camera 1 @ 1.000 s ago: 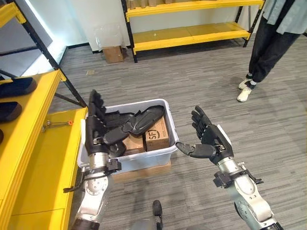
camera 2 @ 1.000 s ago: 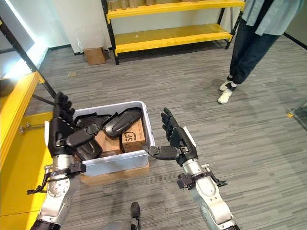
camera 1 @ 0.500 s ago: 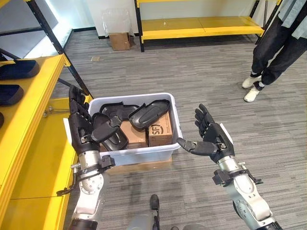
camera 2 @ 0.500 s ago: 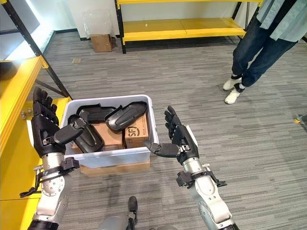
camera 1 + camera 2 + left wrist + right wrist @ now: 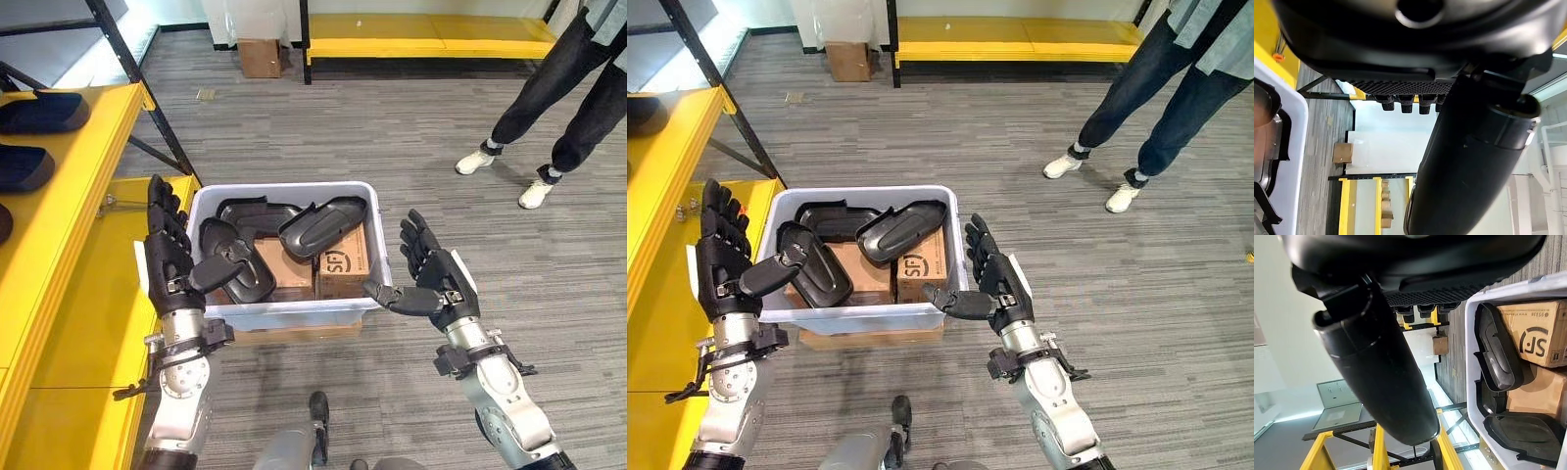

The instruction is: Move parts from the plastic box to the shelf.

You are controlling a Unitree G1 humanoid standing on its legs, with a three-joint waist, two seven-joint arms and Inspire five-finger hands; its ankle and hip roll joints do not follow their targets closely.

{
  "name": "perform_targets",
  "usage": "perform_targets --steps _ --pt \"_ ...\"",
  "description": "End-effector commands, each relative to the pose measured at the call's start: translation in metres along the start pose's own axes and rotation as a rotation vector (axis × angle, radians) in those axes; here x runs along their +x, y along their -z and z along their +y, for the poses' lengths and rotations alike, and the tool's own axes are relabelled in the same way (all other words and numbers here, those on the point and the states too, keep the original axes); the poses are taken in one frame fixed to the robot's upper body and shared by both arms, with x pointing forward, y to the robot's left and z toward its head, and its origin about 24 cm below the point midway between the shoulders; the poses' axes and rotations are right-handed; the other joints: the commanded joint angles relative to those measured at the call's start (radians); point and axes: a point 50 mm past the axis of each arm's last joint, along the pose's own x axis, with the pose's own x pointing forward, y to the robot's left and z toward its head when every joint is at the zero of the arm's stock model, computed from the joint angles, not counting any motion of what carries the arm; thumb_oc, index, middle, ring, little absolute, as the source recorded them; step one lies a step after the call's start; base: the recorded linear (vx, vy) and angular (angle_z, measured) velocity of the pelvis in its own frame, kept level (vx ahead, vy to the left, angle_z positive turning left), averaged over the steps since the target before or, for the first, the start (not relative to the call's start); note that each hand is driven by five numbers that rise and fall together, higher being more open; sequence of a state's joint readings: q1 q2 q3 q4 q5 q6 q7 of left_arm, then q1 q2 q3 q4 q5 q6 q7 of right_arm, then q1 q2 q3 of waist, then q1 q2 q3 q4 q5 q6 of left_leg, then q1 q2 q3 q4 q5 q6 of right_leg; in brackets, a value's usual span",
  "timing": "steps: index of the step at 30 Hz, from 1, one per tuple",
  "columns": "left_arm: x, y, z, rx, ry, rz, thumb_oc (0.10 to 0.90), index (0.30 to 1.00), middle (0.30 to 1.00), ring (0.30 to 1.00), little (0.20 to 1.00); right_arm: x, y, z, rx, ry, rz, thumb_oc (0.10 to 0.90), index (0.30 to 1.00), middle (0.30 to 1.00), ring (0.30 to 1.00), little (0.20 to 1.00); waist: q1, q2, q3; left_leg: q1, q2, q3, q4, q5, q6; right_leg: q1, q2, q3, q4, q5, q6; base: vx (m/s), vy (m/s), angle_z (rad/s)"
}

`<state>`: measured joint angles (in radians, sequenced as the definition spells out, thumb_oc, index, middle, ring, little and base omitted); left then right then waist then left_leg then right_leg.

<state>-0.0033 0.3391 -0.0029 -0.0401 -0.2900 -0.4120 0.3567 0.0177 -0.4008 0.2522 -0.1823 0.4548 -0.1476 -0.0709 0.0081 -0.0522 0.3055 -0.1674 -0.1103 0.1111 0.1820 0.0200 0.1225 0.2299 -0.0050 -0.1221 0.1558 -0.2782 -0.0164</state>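
A white plastic box (image 5: 294,315) stands on the floor in front of me, resting on a flat cardboard piece. Inside lie several black moulded parts (image 5: 322,226) on top of brown cartons (image 5: 345,265). My left hand (image 5: 168,260) is raised at the box's left side, fingers straight and thumb reaching over the rim, holding nothing. My right hand (image 5: 432,279) is raised at the box's right side, fingers straight, thumb pointing at the box wall, also empty. The yellow shelf (image 5: 88,294) runs along my left, with dark parts (image 5: 39,113) lying on its upper level.
A person's legs and white shoes (image 5: 537,191) stand at the far right. Another yellow rack (image 5: 431,34) and a small cardboard box (image 5: 260,56) are at the back. Grey carpet stretches between me and them.
The camera has shifted, so the box now sits more centred and slightly higher in view. Both hands have stayed open on either side of the box; the person's feet are now wider apart.
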Motion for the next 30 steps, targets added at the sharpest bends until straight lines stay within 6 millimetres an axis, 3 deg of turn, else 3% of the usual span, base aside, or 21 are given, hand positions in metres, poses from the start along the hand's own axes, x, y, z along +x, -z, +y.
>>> perform_targets --steps 1,5,7,10,13,15,17,19,24,30 --pt "0.020 -0.046 -0.009 -0.005 0.112 -0.252 0.900 1.000 1.000 1.000 1.000 0.014 -0.049 0.006 -0.003 -0.015 -0.317 0.900 1.000 1.000 1.000 1.000 0.028 -0.005 -0.110 0.020 0.103 0.003 -0.056 -0.048 -0.100 -0.075 -0.056 -0.010 0.124 0.071 0.079 0.24 0.220 0.21" --pt "0.021 -0.046 -0.011 -0.010 0.140 -0.246 0.900 1.000 1.000 1.000 1.000 0.014 -0.049 0.006 -0.006 -0.007 -0.322 0.900 1.000 1.000 1.000 1.000 0.025 -0.024 -0.133 0.039 0.070 0.019 -0.087 -0.061 -0.063 -0.094 -0.058 0.004 0.246 0.171 0.124 0.15 0.188 -0.02" --pt "0.022 -0.046 -0.010 -0.005 0.150 -0.242 0.900 1.000 1.000 1.000 1.000 0.014 -0.047 0.006 0.004 -0.005 -0.316 0.900 1.000 1.000 1.000 1.000 0.029 -0.029 -0.145 0.055 0.051 0.036 -0.106 -0.077 -0.033 -0.139 -0.062 -0.011 0.430 0.274 0.179 0.14 0.219 -0.07" --pt "0.020 -0.046 -0.008 0.008 0.132 -0.241 0.900 1.000 1.000 1.000 1.000 0.014 -0.043 0.010 0.014 -0.032 -0.304 0.900 1.000 1.000 1.000 1.000 0.028 -0.015 -0.139 0.087 0.053 0.042 -0.114 -0.094 -0.016 -0.236 -0.088 -0.047 0.559 0.280 0.176 0.12 0.149 -0.23" --pt "0.019 -0.045 -0.007 0.021 0.112 -0.240 0.900 1.000 1.000 1.000 1.000 0.015 -0.041 0.012 0.017 -0.063 -0.302 0.900 1.000 1.000 1.000 1.000 0.004 -0.003 -0.124 0.155 0.060 0.033 -0.147 -0.099 -0.027 -0.313 -0.084 -0.067 0.428 0.205 0.149 0.09 0.002 -0.25" --pt "0.020 -0.044 -0.006 0.027 0.099 -0.241 0.900 1.000 1.000 1.000 1.000 0.014 -0.044 0.009 0.023 -0.077 -0.314 0.900 1.000 1.000 1.000 1.000 -0.021 0.005 -0.110 0.215 0.076 0.017 -0.187 -0.106 -0.042 -0.367 -0.094 -0.080 0.232 0.247 0.145 0.10 -0.099 -0.18" --pt "0.020 -0.044 -0.005 0.027 0.098 -0.239 0.900 1.000 1.000 1.000 1.000 0.013 -0.045 0.007 0.029 -0.079 -0.320 0.900 1.000 1.000 1.000 1.000 -0.040 0.005 -0.100 0.256 0.081 0.000 -0.215 -0.117 -0.049 -0.382 -0.099 -0.055 0.125 0.281 0.149 0.10 -0.084 -0.08" --pt "0.018 -0.043 -0.008 0.025 0.105 -0.237 0.900 1.000 1.000 1.000 1.000 0.012 -0.048 0.007 0.028 -0.081 -0.320 0.900 1.000 1.000 1.000 1.000 -0.057 0.007 -0.096 0.288 0.083 -0.018 -0.237 -0.125 -0.056 -0.398 -0.107 -0.015 0.086 0.329 0.162 0.09 -0.058 0.04" --pt "0.013 -0.040 -0.013 0.010 0.103 -0.215 0.900 1.000 1.000 1.000 1.000 0.014 -0.051 0.010 0.017 -0.084 -0.300 0.900 1.000 1.000 1.000 1.000 -0.058 0.016 -0.121 0.307 0.095 -0.030 -0.266 -0.110 -0.082 -0.313 -0.098 0.004 -0.052 0.300 0.150 0.08 -0.043 0.37" --pt "0.010 -0.039 -0.012 0.009 0.105 -0.190 0.900 1.000 1.000 1.000 1.000 0.015 -0.051 0.014 0.017 -0.088 -0.287 0.900 1.000 1.000 1.000 1.000 -0.054 0.014 -0.135 0.322 0.102 -0.010 -0.269 -0.120 -0.090 -0.270 -0.111 -0.013 -0.094 0.305 0.153 0.06 -0.045 -0.06"
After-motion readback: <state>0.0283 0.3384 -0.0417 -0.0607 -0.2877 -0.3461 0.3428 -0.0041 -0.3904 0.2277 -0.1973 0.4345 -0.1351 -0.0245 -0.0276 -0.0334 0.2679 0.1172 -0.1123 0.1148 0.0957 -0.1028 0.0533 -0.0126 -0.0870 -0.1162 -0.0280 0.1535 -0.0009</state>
